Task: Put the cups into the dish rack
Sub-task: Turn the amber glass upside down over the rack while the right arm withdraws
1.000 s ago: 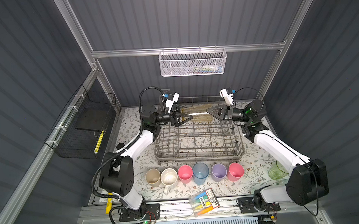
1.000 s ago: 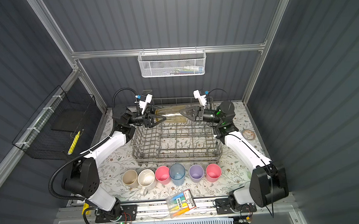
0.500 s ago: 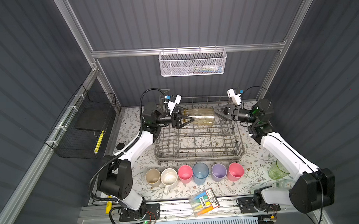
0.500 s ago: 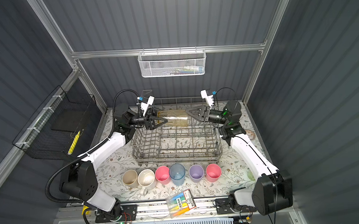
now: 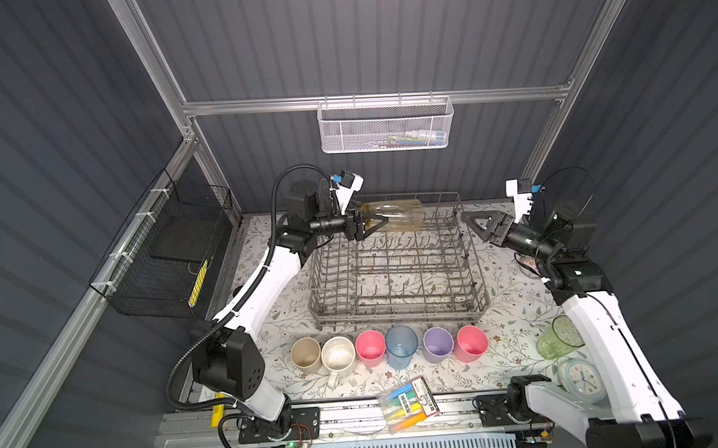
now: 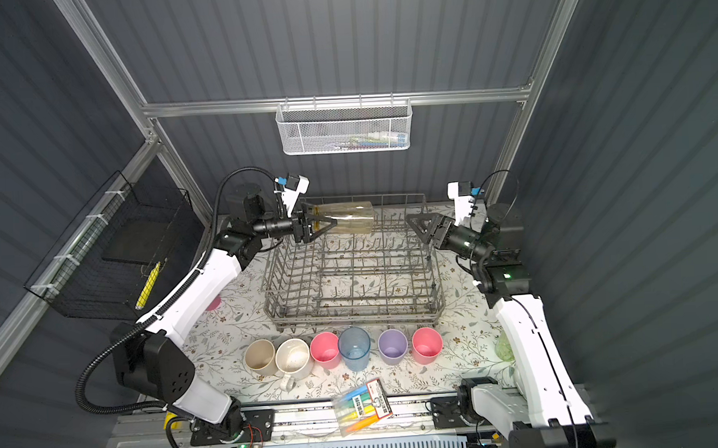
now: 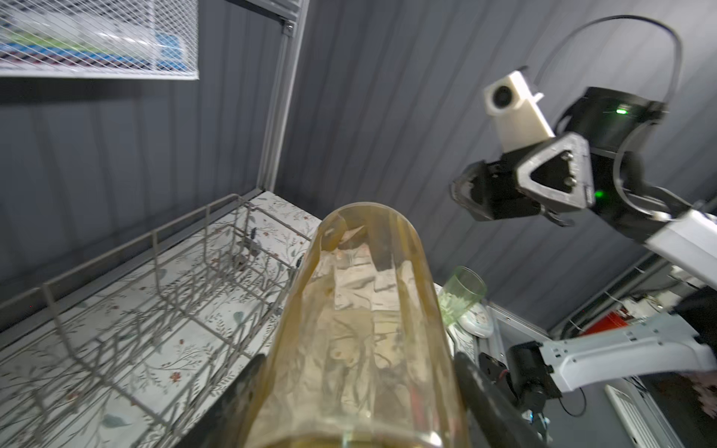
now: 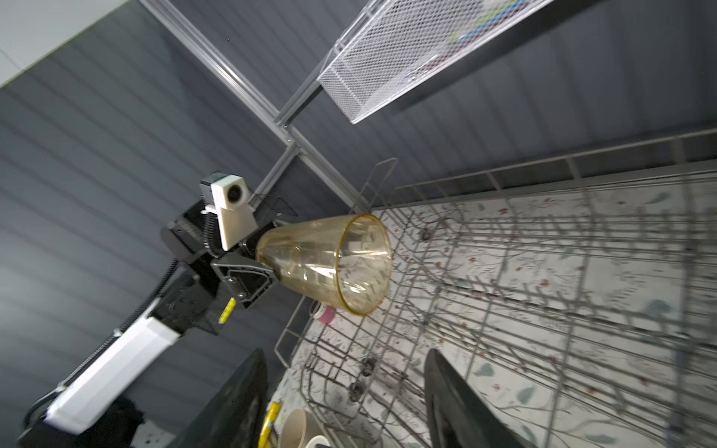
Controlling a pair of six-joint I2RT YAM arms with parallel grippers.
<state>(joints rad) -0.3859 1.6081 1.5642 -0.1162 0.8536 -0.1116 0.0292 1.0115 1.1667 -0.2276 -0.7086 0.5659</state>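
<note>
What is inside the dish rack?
Only tines in the dish rack, tablecloth showing through; held by the left gripper, the amber glass hangs above a far corner, partly hiding it.

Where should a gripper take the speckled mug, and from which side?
Probably by its handle, coming from the robot's side. The mug stands upright with the handle pointing forward, while the beige tumbler and a pink tumbler crowd its sides.

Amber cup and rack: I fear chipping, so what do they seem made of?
Amber cup: see-through and glossy; glass or clear plastic, cannot tell which. Rack: thin grey wire, likely coated metal, dull.
</note>
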